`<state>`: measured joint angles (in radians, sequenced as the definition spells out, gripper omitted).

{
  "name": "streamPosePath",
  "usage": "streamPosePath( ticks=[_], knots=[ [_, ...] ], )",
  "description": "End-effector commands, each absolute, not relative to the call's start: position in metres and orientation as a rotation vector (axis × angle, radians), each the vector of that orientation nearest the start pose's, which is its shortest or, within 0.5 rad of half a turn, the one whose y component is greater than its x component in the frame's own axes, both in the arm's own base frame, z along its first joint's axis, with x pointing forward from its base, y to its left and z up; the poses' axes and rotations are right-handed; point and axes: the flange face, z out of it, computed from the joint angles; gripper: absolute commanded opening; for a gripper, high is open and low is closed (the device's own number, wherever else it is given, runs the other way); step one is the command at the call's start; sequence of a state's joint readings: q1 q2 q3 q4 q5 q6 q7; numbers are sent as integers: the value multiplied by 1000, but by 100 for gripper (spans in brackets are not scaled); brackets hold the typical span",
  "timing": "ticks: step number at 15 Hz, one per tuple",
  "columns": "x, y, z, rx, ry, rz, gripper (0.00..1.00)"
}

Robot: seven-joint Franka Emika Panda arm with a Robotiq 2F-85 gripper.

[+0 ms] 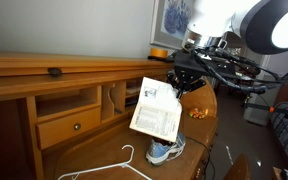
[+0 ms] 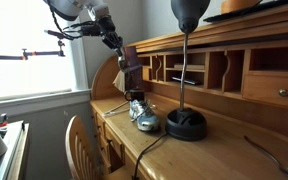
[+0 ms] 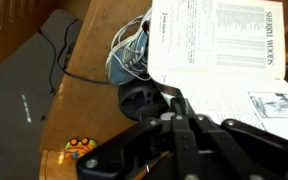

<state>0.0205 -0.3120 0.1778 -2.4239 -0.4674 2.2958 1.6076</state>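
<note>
One shoe beneath book, perhaps hanger beside

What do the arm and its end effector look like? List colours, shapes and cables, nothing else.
The arm has smooth, rounded white shells and a large dark round joint cap. The end effector is black and angular. Black cables loop loosely around the wrist. No markings are readable.

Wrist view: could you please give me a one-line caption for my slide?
The gripper, shut, holds an open book over a sneaker on the wooden desk.
</note>
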Motion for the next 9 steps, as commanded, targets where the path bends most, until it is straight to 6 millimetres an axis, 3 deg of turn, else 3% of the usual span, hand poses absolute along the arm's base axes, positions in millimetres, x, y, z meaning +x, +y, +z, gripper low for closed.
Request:
streamPosePath(
  ticks=[1,9],
  knots=[
    [448,68,443,-2653,1743,-689,0],
    [452,31,432,-2600,1873,-657,0]
  ],
)
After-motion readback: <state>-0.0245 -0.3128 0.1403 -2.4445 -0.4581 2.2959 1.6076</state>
